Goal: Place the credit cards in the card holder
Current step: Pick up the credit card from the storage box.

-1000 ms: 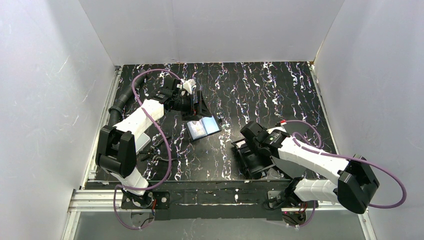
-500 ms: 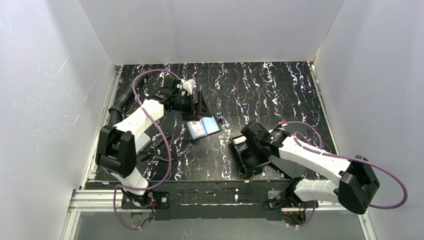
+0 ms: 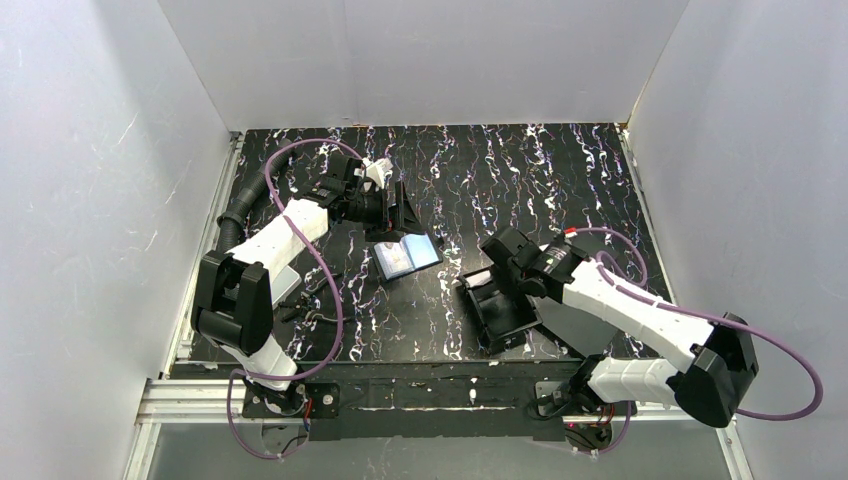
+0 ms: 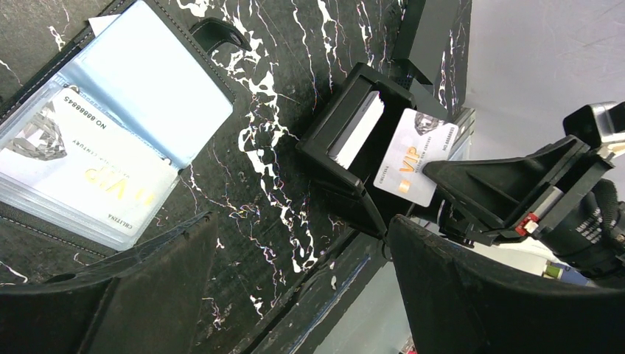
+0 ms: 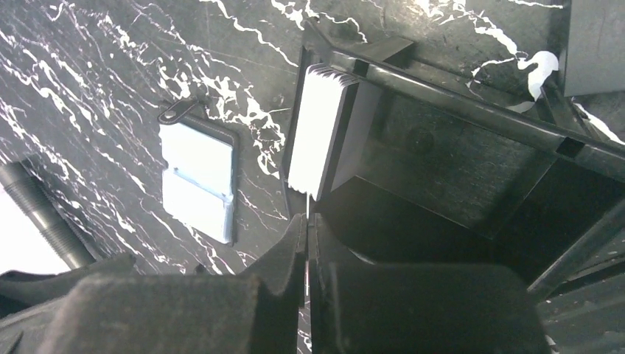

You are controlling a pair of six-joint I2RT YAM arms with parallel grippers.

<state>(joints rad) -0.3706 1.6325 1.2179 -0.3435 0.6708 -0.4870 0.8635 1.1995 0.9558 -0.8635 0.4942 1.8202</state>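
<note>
The right arm has risen almost straight up over the last second, and the black tray point(image 3: 492, 326) under it has twisted a little to the left as the arm came away. What it brought along is one credit card point(image 4: 414, 156): the right gripper point(image 5: 306, 225) is pinched tight on the card's thin edge. Seen from the left wrist, the pale card marked VIP hangs at the tray's right side, clear of the stack of cards point(image 5: 318, 133) standing on edge inside it. The card holder point(image 3: 407, 257) has not moved. It lies open and flat on the marbled table point(image 3: 560, 170), left of centre, well apart from the tray, with one VIP card showing under its clear sleeve. The left gripper point(image 3: 390, 208) hangs just above it in the frame, fingers spread wide with nothing in them. I'd say the pick is done, and carrying the card across to the open holder comes next.
</note>
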